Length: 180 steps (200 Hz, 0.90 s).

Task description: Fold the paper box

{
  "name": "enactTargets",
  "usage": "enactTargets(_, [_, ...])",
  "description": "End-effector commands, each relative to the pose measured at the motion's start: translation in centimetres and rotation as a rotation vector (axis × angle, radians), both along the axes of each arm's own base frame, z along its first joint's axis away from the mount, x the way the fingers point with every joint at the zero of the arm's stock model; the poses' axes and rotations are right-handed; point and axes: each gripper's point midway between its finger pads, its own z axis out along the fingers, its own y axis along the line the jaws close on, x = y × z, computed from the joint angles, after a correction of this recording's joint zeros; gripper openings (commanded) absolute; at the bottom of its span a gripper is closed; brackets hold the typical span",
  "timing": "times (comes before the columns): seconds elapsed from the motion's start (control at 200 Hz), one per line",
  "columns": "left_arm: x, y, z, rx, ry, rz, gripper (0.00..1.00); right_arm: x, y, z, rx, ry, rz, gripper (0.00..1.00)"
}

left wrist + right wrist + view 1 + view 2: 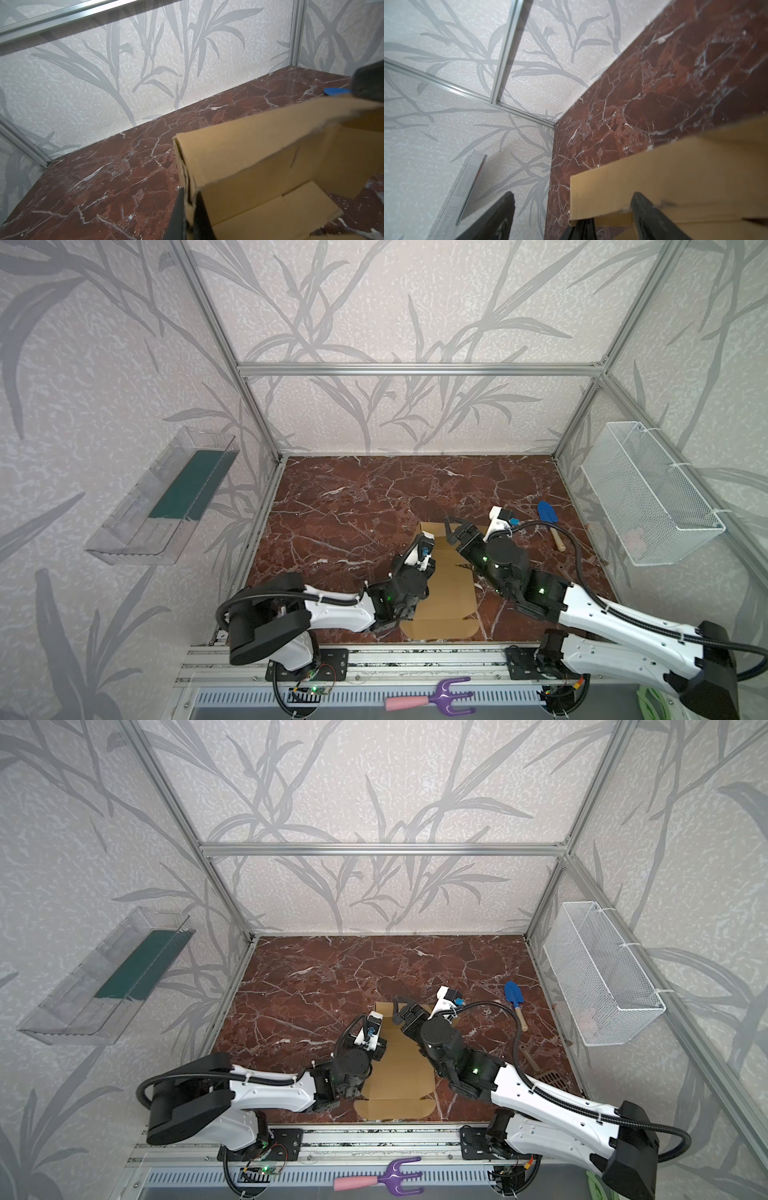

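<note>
The tan-brown cardboard paper box [446, 597], which looks light and bendy, sits half folded on the red marble desk [332, 510] near the front, best held by a thin wall edge, where the left tool [189, 195] is clamped, while the right tool [573, 195] is spread apart.

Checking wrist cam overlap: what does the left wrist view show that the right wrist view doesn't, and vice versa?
Left wrist only: the left hand shut on a raised wall of the box, the box's inside, and the tip of a blue trowel. Right wrist only: the right hand open at a flap, and the clear wall shelf. Both: the box, the marble table, the leaf-patterned walls.
</note>
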Motion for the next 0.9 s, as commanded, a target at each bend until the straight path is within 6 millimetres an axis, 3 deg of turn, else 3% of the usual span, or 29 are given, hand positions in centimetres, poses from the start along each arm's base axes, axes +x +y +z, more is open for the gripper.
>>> enactTargets(0.0, [-0.7,1.2,-1.4,0.041,0.134,-0.030,0.00,-1.0,-2.2,2.0,-0.219,-0.082,0.014,0.87])
enactTargets(0.075, [-1.2,2.3,-0.7,0.044,0.155,-0.056,0.00,-1.7,-3.1,3.1,-0.307,-0.127,0.045,0.87])
enactTargets(0.275, [-1.8,7.6,0.8,-0.027,0.222,-0.058,0.00,-3.7,-4.3,4.2,-0.466,-0.176,0.151,0.87])
enactTargets(0.46, [-2.7,10.7,2.7,-0.056,0.168,-0.068,0.00,-5.6,-1.7,3.4,-0.523,-0.222,0.368,0.87])
enactTargets(0.675, [-2.6,9.8,3.0,-0.035,0.155,-0.111,0.00,-7.0,1.0,1.6,-0.531,-0.245,0.536,0.85])
enactTargets(0.895, [-2.2,9.5,2.6,0.037,0.158,-0.108,0.00,-7.3,1.8,0.4,-0.570,-0.270,0.593,0.83])
